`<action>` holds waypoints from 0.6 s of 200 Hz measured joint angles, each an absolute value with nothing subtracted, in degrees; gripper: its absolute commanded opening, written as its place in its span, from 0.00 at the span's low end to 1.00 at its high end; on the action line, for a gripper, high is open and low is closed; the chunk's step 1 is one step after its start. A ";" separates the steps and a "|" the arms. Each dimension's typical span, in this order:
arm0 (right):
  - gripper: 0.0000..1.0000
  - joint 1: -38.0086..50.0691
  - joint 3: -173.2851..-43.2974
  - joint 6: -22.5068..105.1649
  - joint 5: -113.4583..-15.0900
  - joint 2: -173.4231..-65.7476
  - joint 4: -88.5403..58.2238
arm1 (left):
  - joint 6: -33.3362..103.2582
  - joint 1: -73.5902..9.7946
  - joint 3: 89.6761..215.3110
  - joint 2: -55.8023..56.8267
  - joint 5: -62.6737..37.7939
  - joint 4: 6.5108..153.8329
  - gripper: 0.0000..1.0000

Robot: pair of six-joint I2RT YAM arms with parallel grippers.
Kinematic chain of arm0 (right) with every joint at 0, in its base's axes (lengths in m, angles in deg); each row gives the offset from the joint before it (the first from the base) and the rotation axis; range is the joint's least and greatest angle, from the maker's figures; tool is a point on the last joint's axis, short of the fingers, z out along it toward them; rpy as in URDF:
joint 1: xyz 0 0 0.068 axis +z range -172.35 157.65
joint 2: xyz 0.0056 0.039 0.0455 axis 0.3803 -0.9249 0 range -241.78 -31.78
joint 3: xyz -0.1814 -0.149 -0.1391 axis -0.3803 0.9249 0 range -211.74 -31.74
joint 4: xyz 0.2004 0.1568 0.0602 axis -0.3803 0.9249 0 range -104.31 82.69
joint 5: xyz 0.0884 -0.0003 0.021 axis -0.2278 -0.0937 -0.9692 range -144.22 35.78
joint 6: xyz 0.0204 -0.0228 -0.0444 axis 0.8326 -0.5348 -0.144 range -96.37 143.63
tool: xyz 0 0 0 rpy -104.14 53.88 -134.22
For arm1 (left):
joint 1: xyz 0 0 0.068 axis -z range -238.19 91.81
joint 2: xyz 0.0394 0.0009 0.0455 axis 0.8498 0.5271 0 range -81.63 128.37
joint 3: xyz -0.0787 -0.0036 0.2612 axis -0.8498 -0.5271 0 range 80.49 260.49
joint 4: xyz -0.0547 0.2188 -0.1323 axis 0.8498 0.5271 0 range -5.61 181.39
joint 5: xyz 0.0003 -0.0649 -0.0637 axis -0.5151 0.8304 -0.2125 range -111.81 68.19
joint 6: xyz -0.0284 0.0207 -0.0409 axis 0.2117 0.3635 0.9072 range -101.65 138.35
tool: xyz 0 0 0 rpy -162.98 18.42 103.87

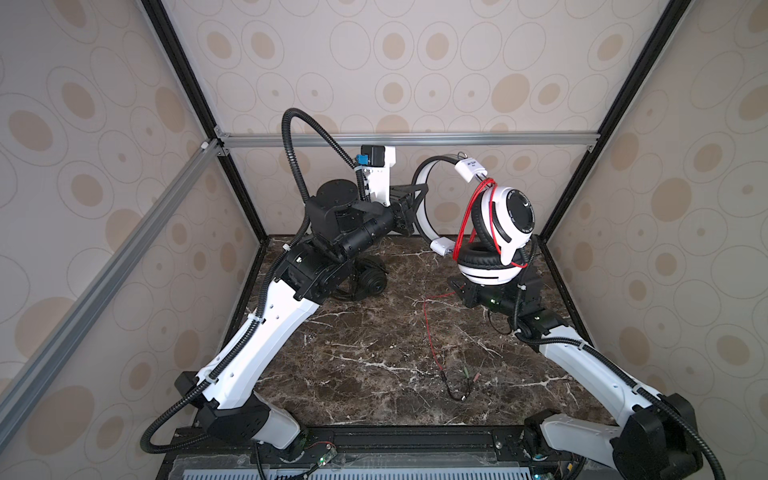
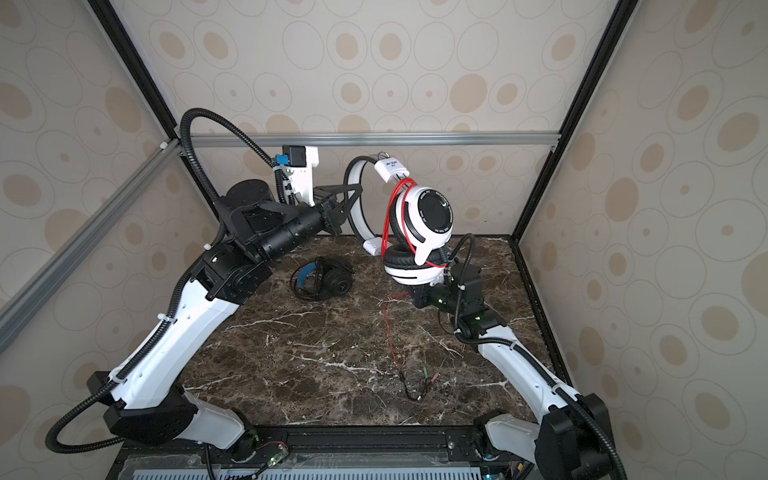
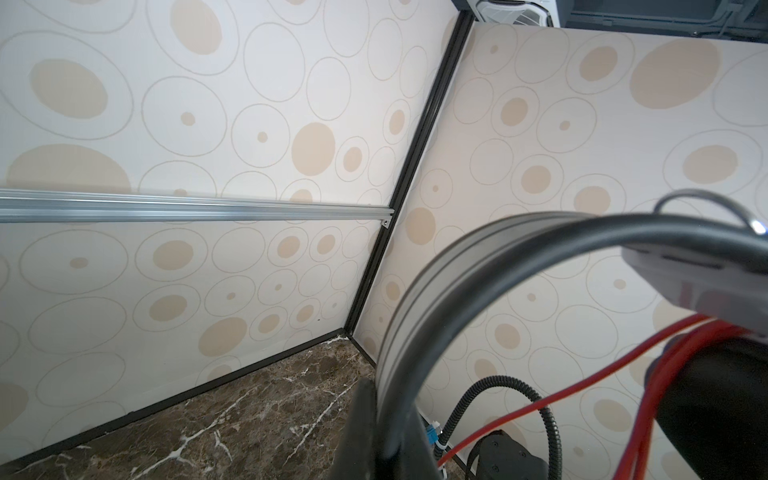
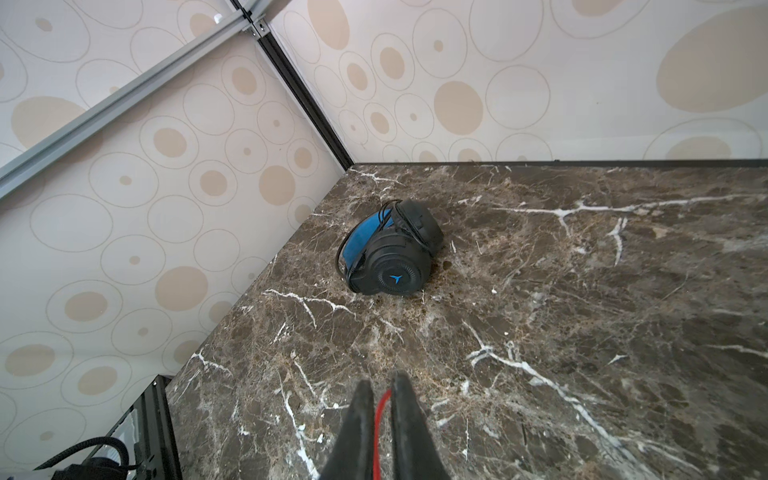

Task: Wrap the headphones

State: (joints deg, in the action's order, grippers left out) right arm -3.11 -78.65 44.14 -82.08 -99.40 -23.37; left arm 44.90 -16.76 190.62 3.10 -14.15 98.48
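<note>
In both top views the left end effector (image 1: 419,194) is clamped on the headband (image 1: 420,216) of the white headset (image 1: 505,216), holding it in the air over the far right part of the surface (image 1: 374,353). One ear cup faces outward and the other hangs below it. Loops of red cord (image 1: 467,216) run around the cups. The right end effector (image 2: 415,297) sits just beneath the lower cup. From there the cord's loose tail drops onto the surface and ends in plugs (image 1: 461,390) toward the front. The black headset (image 2: 328,282) lies on the surface at the far left, partly hidden by the left arm (image 1: 270,332) in a top view.

Left wrist view: the headband's grey arc (image 3: 415,311) runs against a dark finger (image 3: 357,428), with red strands (image 3: 540,403) beside it.

Right wrist view: two dark fingers are closed on a single red strand (image 4: 380,409). The black headset (image 4: 390,253) lies well apart from them, blue inside its band, with black cord wound around it.
</note>
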 measured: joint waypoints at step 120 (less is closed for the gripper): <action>0.00 2.84 -77.41 40.58 -78.82 -93.02 -13.40 | 55.76 -17.70 187.38 2.33 -35.42 99.62 0.00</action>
State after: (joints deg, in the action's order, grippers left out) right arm 2.84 -77.41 40.58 -78.82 -93.02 -13.40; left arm 55.76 -17.70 187.38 2.33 -35.42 99.62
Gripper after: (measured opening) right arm 0.049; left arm 0.061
